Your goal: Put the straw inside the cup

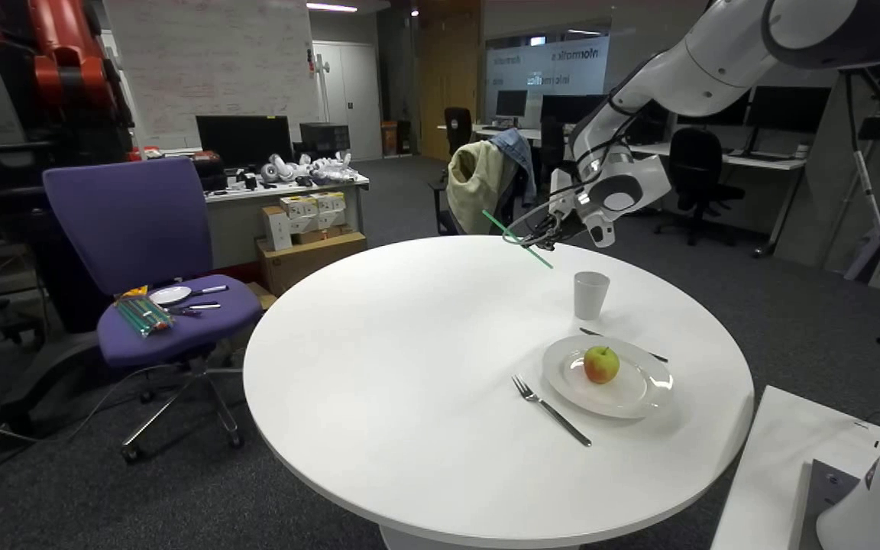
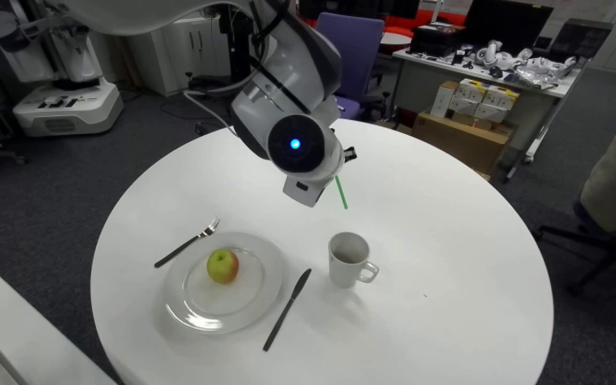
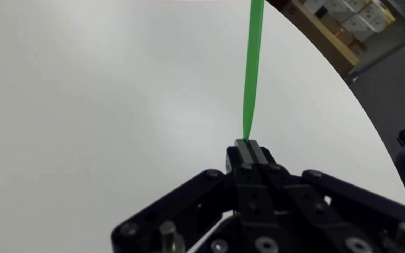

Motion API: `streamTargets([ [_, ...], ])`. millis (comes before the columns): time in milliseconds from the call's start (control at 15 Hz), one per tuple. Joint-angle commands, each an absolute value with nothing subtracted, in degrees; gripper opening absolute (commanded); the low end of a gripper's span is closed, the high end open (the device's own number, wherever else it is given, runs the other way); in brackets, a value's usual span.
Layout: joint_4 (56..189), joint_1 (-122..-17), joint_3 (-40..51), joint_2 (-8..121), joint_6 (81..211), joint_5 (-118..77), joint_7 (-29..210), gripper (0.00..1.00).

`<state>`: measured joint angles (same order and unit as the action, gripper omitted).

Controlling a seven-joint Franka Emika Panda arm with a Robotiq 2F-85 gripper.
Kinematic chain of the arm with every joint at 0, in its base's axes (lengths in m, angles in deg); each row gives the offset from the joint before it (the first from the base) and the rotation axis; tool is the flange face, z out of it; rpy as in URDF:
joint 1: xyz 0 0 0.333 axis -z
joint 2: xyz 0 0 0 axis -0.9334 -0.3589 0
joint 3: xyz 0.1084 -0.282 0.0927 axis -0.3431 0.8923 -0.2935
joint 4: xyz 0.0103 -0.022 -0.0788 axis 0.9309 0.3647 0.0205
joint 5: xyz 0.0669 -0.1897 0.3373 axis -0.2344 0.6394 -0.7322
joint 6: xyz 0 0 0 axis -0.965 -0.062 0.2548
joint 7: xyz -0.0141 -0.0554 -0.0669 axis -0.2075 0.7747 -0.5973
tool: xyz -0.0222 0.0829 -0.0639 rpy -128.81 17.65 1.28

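Observation:
My gripper [image 3: 247,143] is shut on the green straw [image 3: 254,63], which is pinched flat at the fingertips and runs up out of the wrist view. In an exterior view the straw [image 1: 541,258] slants through the gripper [image 1: 533,238], its lower end above the table and up to the left of the white cup [image 1: 590,296]. Upright on the table, the cup [image 2: 343,271] shows its open top and a handle in an exterior view. There the lower part of the straw [image 2: 341,193] hangs behind the cup, apart from it, while the wrist hides most of the gripper.
A white plate [image 2: 257,299] holding an apple [image 2: 222,266] stands beside the cup. A knife [image 2: 289,309] lies between plate and cup, and a fork [image 2: 184,248] on the plate's far side. All rest on the round white table [image 1: 379,367].

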<state>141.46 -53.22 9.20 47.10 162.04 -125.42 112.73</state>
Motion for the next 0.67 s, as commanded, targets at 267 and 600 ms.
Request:
streamTargets([
  [267, 143.3, -53.9, 10.2, 51.1, 169.4, -148.5, 99.4, 0.0],
  [600, 144.0, -53.9, 11.2, 51.4, 170.0, -158.3, 93.0, 0.0],
])
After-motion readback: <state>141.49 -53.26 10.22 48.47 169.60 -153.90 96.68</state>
